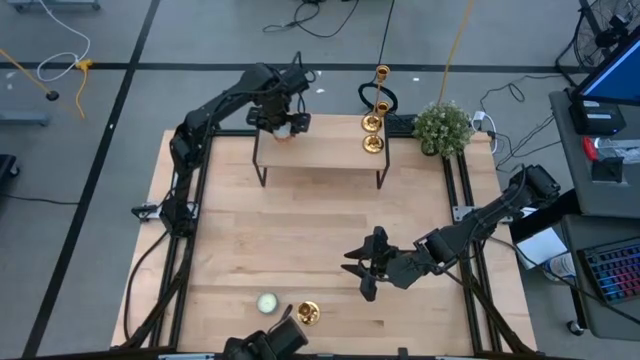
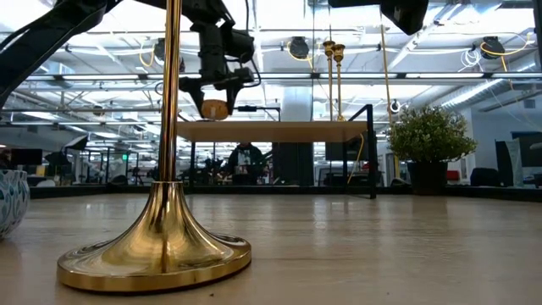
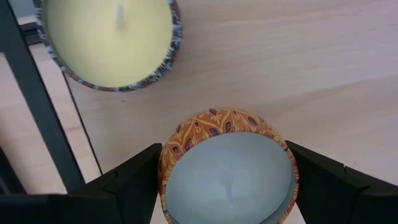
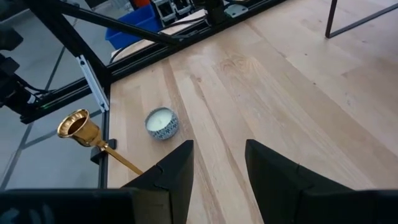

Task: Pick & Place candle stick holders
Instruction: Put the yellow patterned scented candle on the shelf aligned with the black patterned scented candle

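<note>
Left fingers (image 3: 130,186) over shelf (image 1: 320,150) pinching orange candle tin (image 3: 227,168), right fingers (image 4: 180,171) spread above table (image 1: 300,240)

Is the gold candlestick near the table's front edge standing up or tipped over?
Upright: the low view shows the candlestick base flat on the table, stem vertical.

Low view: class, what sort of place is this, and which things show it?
Probably a robotics lab or open workshop: a wooden test table in a black frame, exposed ceiling ducts and lights, and desks with a monitor.
</note>
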You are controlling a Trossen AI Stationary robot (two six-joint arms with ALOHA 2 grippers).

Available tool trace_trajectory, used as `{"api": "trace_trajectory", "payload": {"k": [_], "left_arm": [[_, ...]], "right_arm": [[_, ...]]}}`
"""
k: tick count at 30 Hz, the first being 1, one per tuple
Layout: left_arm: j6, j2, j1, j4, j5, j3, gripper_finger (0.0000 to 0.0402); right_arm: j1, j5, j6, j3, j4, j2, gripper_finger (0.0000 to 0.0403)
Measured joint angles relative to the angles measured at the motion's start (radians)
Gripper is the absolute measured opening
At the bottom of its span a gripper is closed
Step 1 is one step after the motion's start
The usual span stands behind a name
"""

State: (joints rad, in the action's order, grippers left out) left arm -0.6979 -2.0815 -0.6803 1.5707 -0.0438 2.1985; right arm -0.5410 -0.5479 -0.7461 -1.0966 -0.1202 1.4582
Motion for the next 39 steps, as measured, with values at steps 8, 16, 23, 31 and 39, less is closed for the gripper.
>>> {"api": "trace_trajectory", "payload": {"k": [8, 16, 23, 31, 39], "left_arm": [[-0.003, 0.002, 0.001, 0.0, 0.012, -0.098, 0.0305], [0.014, 0.006, 0.009, -0.002, 0.021, -0.125, 0.0312], [0.02, 0.005, 0.004, -0.001, 0.01, -0.126, 0.0309], [0.038, 0.0, 0.005, 0.003, 0.023, -0.128, 0.0335], [0.054, 0.039, -0.004, 0.001, 0.046, -0.129, 0.031]], "right_arm": [[-0.009, 0.0, -0.004, 0.0, -0.004, 0.0, 0.0144], [-0.012, -0.001, -0.03, 0.001, -0.028, 0.0, 0.0144], [-0.012, -0.001, -0.028, 0.001, -0.027, 0.0, 0.0144], [-0.012, -0.001, -0.029, 0.001, -0.026, 0.0, 0.0144], [-0.012, -0.001, -0.031, 0.001, -0.026, 0.0, 0.0144]]}}
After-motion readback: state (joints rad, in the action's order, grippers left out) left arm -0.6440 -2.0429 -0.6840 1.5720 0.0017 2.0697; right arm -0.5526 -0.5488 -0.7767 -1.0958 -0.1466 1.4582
